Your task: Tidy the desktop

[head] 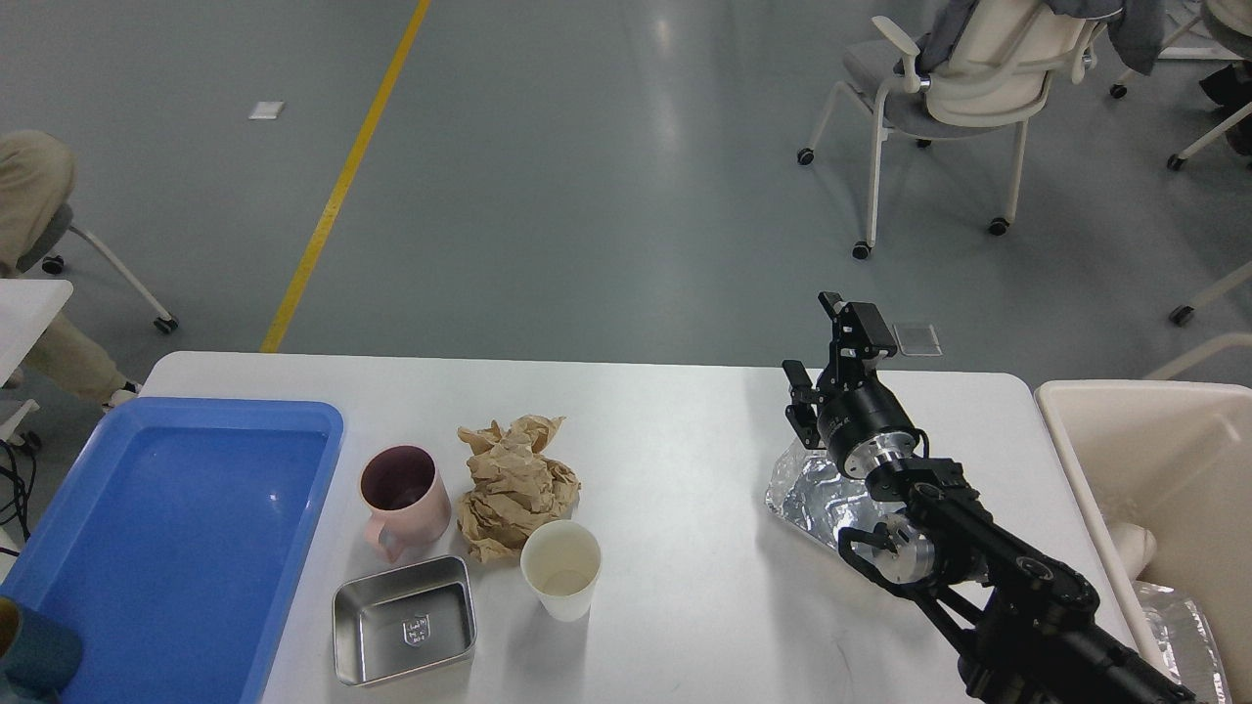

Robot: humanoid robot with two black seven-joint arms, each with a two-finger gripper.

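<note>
nearest the robot sits a shallow steel tin (404,622), with a white paper cup (560,567) just to its right. behind these stand a pink mug (402,499), handle toward the robot, and a wad of crumpled brown paper (514,481) touching the cup's far side. a blue tray (166,548) rests on the left end of the table (675,469), and a cream bin (1154,489) stands beside the right end.

the table fills the lower half of the view, its long axis running left to right and its far edge lying square across the picture.

the right arm reaches in from the lower right, and the right claw (827,357) hangs above a sheet of crumpled foil (817,489) near the far right of the table. its two fingers stand apart with nothing between them. the left claw is out of sight.

the right claw hovers almost still and is not going for the foil. to pick up the foil for the bin well, the claw would come down on a raised fold rather than a flat patch, close gently since foil tears and slips, then lift clear before swinging right over the bin's rim.
</note>
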